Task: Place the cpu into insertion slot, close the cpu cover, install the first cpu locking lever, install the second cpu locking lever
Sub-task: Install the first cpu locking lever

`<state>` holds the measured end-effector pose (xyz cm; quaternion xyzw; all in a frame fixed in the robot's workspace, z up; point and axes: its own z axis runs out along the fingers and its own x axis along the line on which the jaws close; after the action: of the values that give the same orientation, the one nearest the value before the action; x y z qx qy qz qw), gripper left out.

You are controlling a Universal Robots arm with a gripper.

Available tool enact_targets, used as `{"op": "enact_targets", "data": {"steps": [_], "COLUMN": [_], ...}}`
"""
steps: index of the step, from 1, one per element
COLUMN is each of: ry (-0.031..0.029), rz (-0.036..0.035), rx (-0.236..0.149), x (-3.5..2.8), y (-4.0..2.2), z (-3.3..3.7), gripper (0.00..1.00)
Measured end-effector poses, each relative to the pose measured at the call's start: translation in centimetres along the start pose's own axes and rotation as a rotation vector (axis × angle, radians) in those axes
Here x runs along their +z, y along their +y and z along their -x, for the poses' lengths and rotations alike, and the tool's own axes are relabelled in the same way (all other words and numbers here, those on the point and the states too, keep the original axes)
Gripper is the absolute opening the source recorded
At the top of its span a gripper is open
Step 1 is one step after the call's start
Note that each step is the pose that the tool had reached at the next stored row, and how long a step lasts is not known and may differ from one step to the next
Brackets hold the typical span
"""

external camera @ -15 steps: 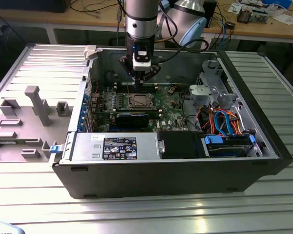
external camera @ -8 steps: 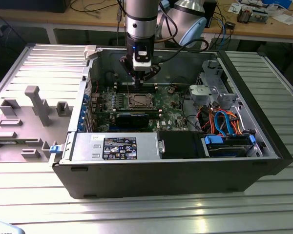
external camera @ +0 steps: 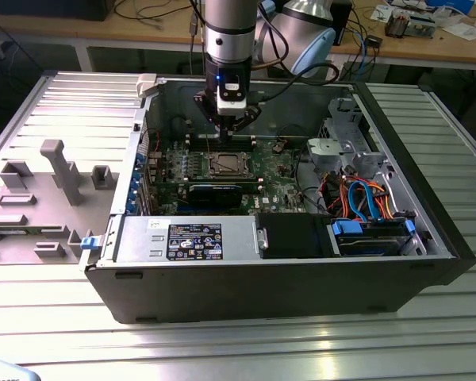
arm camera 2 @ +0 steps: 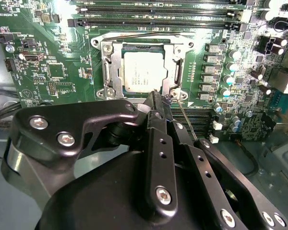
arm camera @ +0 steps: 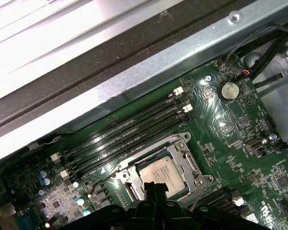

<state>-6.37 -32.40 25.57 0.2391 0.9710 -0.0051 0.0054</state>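
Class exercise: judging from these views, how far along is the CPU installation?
Done: the cpu sits in the slot, and the cover lies down around it. In hand: the gripper is shut at a thin lever beside the socket. Left: locking; another lever looks unlatched, though that is hard to tell.

gripper (external camera: 224, 131) above insertion slot (external camera: 225, 164) | computer case (external camera: 301, 262) open

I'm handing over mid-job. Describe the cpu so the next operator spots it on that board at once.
Inside the open computer case, find the green circuit board. Beside its long black memory slots sits the cpu cover, a silver frame. The cpu is the flat, dull silver-grey square in its window, just ahead of the tool.
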Motion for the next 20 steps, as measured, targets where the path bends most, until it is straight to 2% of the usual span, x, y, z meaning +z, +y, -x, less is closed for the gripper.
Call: {"op": "enact_targets", "data": {"steps": [20], "ry": [-0.0002], "rz": [0.0003], "rx": [-0.027], "x": [0.00], "y": [0.00], "z": [0.00], "gripper": [0.11]}}
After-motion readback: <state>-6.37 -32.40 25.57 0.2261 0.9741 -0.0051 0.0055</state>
